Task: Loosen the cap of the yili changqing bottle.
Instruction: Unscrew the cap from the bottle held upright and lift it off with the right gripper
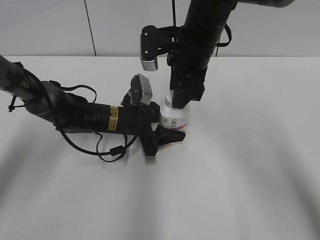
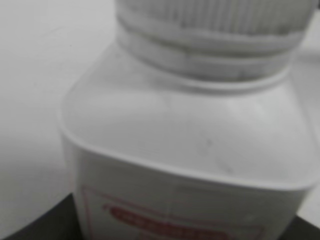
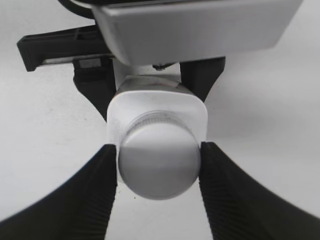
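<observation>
The yili changqing bottle [image 1: 175, 116] stands upright mid-table, white with a pink-red label. My left gripper [image 1: 167, 134] is shut on its lower body from the left. The left wrist view shows the bottle [image 2: 185, 150] very close, with the ribbed cap [image 2: 215, 17] at the top edge; the jaws show only as dark corners. My right gripper [image 1: 181, 100] comes straight down and hides the cap in the exterior view. In the right wrist view its two black fingers [image 3: 159, 160] press both sides of the white flat-topped cap [image 3: 159, 162], above the bottle's shoulders [image 3: 157, 107].
The white table [image 1: 250, 165] runs in all directions around the bottle. The left arm [image 1: 75, 112] lies low along the table from the left, with a loose black cable [image 1: 107, 150] beside it. The right arm [image 1: 200, 35] descends from above.
</observation>
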Tool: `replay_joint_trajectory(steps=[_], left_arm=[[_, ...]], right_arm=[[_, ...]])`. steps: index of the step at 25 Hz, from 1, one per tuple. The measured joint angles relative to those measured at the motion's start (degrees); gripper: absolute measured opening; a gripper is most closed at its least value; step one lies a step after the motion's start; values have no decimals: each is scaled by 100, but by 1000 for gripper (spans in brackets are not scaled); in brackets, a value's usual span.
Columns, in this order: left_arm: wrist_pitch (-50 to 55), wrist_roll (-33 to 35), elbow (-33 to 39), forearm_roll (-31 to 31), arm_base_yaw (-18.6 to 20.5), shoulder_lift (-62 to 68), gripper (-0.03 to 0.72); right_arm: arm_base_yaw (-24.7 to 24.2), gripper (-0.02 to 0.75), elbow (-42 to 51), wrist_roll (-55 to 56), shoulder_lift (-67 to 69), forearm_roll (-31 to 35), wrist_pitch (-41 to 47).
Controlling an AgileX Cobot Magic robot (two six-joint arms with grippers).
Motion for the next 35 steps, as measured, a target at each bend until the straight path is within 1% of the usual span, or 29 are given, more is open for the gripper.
replay_joint_trajectory(steps=[2,6,9,22,26,30,32,35], left_arm=[[0,-8,0,0,0,0,415],[0,-46,0,0,0,0,415],[0,-52,0,0,0,0,412],[11,-89,0,-5,0,0,412],[11,-95,0,-5,0,0,412],[11,-95,0,-5,0,0,411],[16,-95,0,-10,0,0,411],[16,-95,0,-10,0,0,411]], right_arm=[[0,442,0,12,0,39,12],[0,543,0,49,0,121,75],[0,570,0,221,0,161,87],[0,577,-7,2119,-61,145,112],[0,577,-154,2270,-61,145,315],[0,577,-404,2382,-120,136,343],[0,577,-521,2683,-166,45,348],[0,577,-641,3485,-193,-379,359]])
